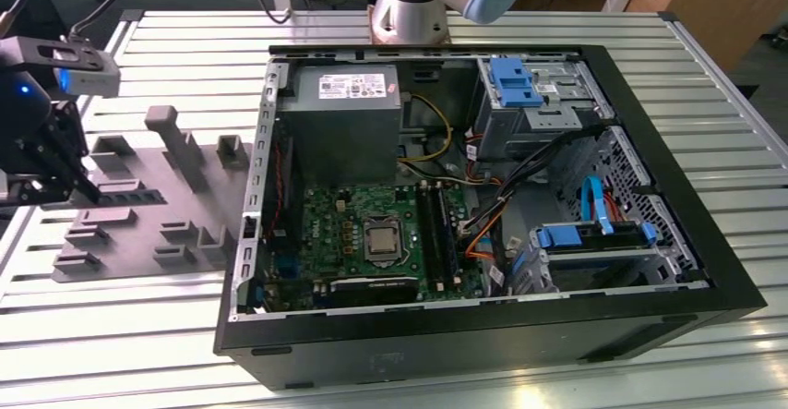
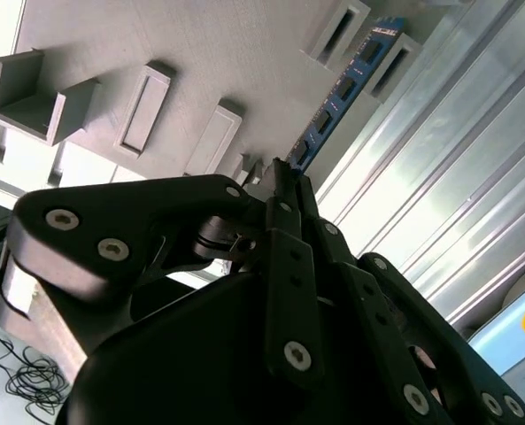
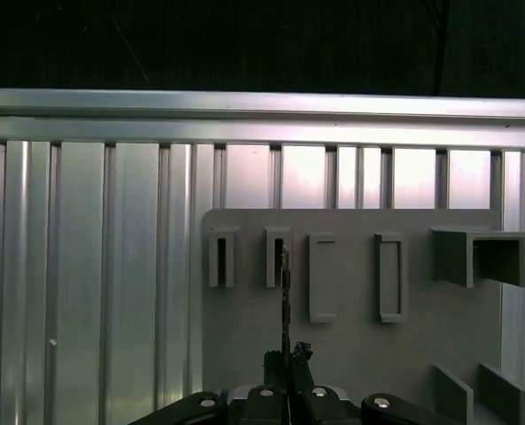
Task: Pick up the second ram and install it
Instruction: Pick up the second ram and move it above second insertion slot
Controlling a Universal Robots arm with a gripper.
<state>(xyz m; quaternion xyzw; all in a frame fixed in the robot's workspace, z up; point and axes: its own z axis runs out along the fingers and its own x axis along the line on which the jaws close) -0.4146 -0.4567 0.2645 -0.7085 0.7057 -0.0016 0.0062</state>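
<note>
My gripper (image 2: pixel 280 173) is shut on the second ram (image 2: pixel 342 88), a thin dark blue-green stick with black chips. The stick runs from the fingertips toward a slotted grey holder block (image 2: pixel 395 62). In the first wrist view the ram (image 3: pixel 285 301) shows edge-on as a thin line, rising from the gripper (image 3: pixel 288 354) to a slotted block (image 3: pixel 278 257). In the exterior view the gripper (image 1: pixel 62 169) hangs over the grey holder plate (image 1: pixel 136 206), at that view's left, well away from the open computer case (image 1: pixel 493 197). The long black motherboard slots (image 1: pixel 437 229) lie beside the processor socket.
The holder plate carries several upright grey blocks (image 1: pixel 185 155) and slotted holders (image 3: pixel 388 274). Inside the case sit a grey power supply (image 1: pixel 345 118), blue drive brackets (image 1: pixel 518 81) and orange cables (image 1: pixel 486 234). The arm's base (image 1: pixel 412 12) stands behind the case on the ribbed metal table (image 1: pixel 148 335).
</note>
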